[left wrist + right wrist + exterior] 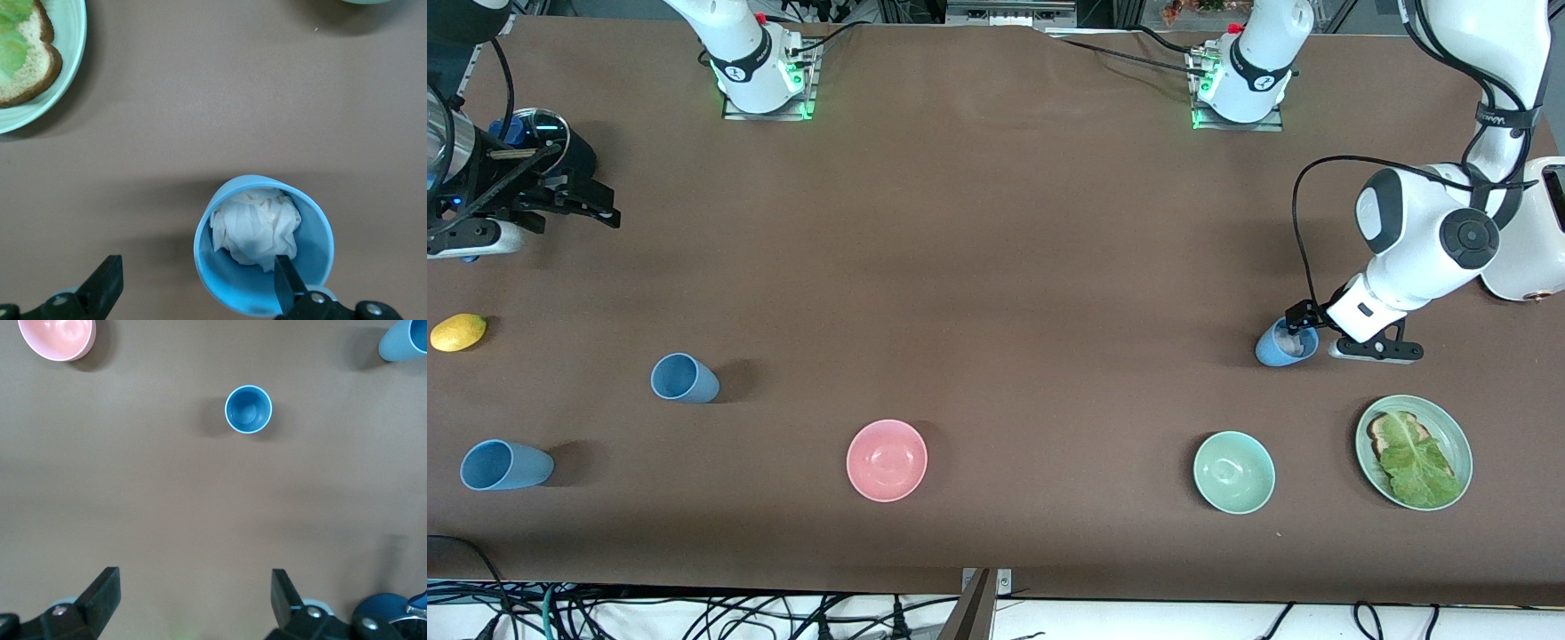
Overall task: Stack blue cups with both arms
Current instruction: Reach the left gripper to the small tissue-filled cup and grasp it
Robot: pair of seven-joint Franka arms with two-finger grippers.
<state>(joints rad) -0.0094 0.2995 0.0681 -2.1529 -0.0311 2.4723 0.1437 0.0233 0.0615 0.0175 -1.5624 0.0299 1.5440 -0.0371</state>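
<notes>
Brown table [996, 267]. At 3 o'clock, left tool [197, 267] spread wide, one finger [285, 280] inside a cup [1287, 343], the other outside its wall. At 10 o'clock, right tool [193, 577] hanging wide open over bare table. Second cup [684, 378] and third cup [505, 465] around 8 o'clock, the third nearer the camera. Possibly crumpled white paper [255, 227] inside the first.

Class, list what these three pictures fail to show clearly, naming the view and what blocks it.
- Blue cup bottom: left wrist view, crumpled white paper covers it.
- Plate: left wrist view, cut off by the edge.
- Right gripper waits, open.
</notes>
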